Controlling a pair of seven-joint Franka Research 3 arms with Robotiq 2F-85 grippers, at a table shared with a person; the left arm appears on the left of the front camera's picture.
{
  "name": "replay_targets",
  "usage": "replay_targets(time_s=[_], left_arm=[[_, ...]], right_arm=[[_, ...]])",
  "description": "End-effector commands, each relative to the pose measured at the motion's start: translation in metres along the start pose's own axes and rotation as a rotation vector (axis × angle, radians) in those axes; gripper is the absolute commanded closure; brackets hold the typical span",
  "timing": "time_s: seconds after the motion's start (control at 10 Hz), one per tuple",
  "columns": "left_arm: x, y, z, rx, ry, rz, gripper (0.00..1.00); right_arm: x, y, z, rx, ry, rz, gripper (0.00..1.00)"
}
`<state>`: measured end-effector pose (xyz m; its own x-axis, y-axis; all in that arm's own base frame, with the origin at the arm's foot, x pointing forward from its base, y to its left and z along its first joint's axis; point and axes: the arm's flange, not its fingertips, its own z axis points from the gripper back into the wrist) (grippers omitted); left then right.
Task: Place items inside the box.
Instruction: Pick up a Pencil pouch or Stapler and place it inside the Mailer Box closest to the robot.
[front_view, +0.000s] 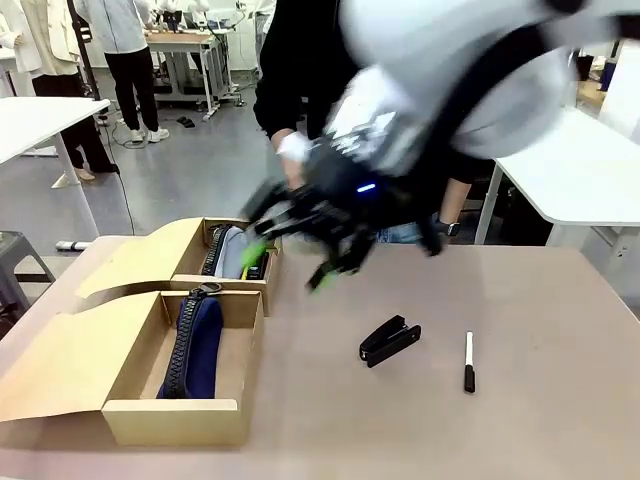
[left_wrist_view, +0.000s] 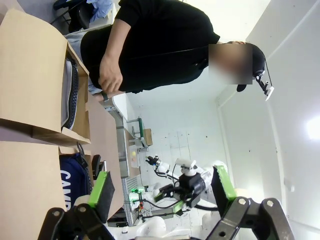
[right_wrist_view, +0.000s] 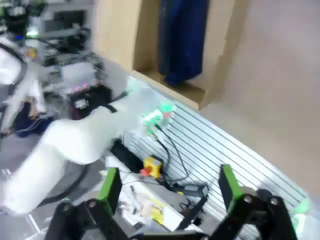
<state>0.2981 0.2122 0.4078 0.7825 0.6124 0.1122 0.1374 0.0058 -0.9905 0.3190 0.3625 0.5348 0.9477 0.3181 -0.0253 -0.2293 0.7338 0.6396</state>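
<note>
The box (front_view: 175, 420) lies on the left of the table (front_view: 540, 440), its long axis running from the near edge toward the person (front_view: 300, 60) across it, with its flap lid (front_view: 55, 375) folded out to the left. The navy pencil case (front_view: 197, 345) lies lengthwise inside, zip uppermost. Just behind it stands the smaller box (front_view: 185, 262), also open, holding grey and black things (too blurred to name).

The right gripper (front_view: 290, 262) hangs beside that smaller box's right corner, higher than the box, one fingertip overlapping it in view. Its fingers are spread with nothing between them, and the arm is heavily blurred. Its wrist view shows the same wide, empty gap, with the pencil case far ahead of the pads.

Further right, a black stapler (front_view: 390, 340) lies slantwise on the bare tabletop. A marker pen (front_view: 469, 362) lies near it, pointing from near to far.

The left gripper (left_wrist_view: 162, 189) is spread too, and empty; the lettered pencil case shows just beside one pad.
</note>
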Motion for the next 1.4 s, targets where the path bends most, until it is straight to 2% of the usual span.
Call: replay_targets(time_s=[0.0,0.2,0.3,0.4,0.5,0.6,0.7,0.8,0.9,1.0,1.1,1.2,1.3], left_arm=[[-0.003,0.0,0.0,-0.014,0.003,-0.022,0.0],[-0.003,0.0,0.0,-0.014,0.003,-0.022,0.0],[-0.003,0.0,0.0,-0.014,0.003,-0.022,0.0],[-0.003,0.0,0.0,-0.014,0.003,-0.022,0.0],[-0.003,0.0,0.0,-0.014,0.003,-0.022,0.0],[-0.003,0.0,0.0,-0.014,0.003,-0.022,0.0],[-0.003,0.0,0.0,-0.014,0.003,-0.022,0.0],[-0.003,0.0,0.0,-0.014,0.003,-0.022,0.0],[-0.003,0.0,0.0,-0.014,0.003,-0.022,0.0],[-0.003,0.0,0.0,-0.014,0.003,-0.022,0.0],[-0.003,0.0,0.0,-0.014,0.003,-0.022,0.0],[-0.003,0.0,0.0,-0.014,0.003,-0.022,0.0],[-0.003,0.0,0.0,-0.014,0.003,-0.022,0.0]], right_arm=[[-0.047,-0.108,0.068,0.255,-0.082,0.008,0.0],[-0.073,-0.196,0.118,0.549,-0.165,-0.057,0.0],[-0.089,-0.234,0.136,0.701,-0.236,-0.075,0.0],[-0.107,-0.276,0.143,0.816,-0.334,-0.166,0.0],[-0.118,-0.334,0.133,0.885,-0.388,-0.345,0.0],[-0.132,-0.378,0.103,1.0,-0.412,-0.344,0.0],[-0.149,-0.399,0.078,1.06,-0.483,-0.22,0.0],[-0.164,-0.412,0.058,1.053,-0.579,-0.17,0.0],[-0.183,-0.417,0.048,0.983,-0.694,-0.187,0.0],[-0.188,-0.398,0.045,0.877,-0.741,-0.229,0.0],[-0.115,-0.474,0.126,1.019,-0.591,-0.272,0.0],[-0.115,-0.474,0.126,1.019,-0.591,-0.272,0.0],[-0.117,-0.49,0.117,0.97,-0.657,-0.214,0.0]])
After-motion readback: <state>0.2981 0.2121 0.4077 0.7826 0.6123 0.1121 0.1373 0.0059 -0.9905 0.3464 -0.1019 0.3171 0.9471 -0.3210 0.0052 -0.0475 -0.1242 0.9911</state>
